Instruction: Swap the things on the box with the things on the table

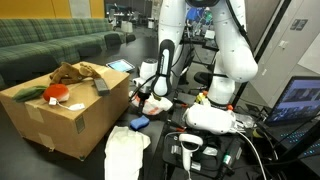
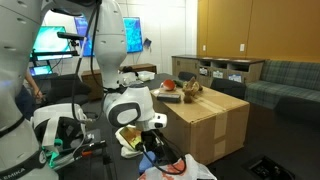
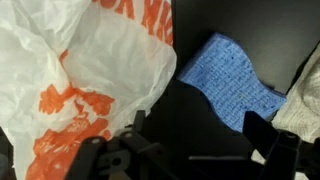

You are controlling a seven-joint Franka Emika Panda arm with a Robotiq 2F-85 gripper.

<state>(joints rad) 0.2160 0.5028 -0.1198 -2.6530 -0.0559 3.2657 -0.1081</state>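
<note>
The gripper [image 3: 200, 158] is held open over the black table [image 3: 250, 20]. A white-and-orange plastic bag [image 3: 80, 70] is seen at ten o'clock and a blue sponge [image 3: 225, 85] at one o'clock. In an exterior view the box [image 1: 70, 118] is placed at eight o'clock.

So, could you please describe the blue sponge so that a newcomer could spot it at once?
Start at the big cardboard box and look down to the black table beside it. In the wrist view the sponge lies flat there between a crumpled white plastic bag with orange print and a cream fabric. It alone is blue.
</note>
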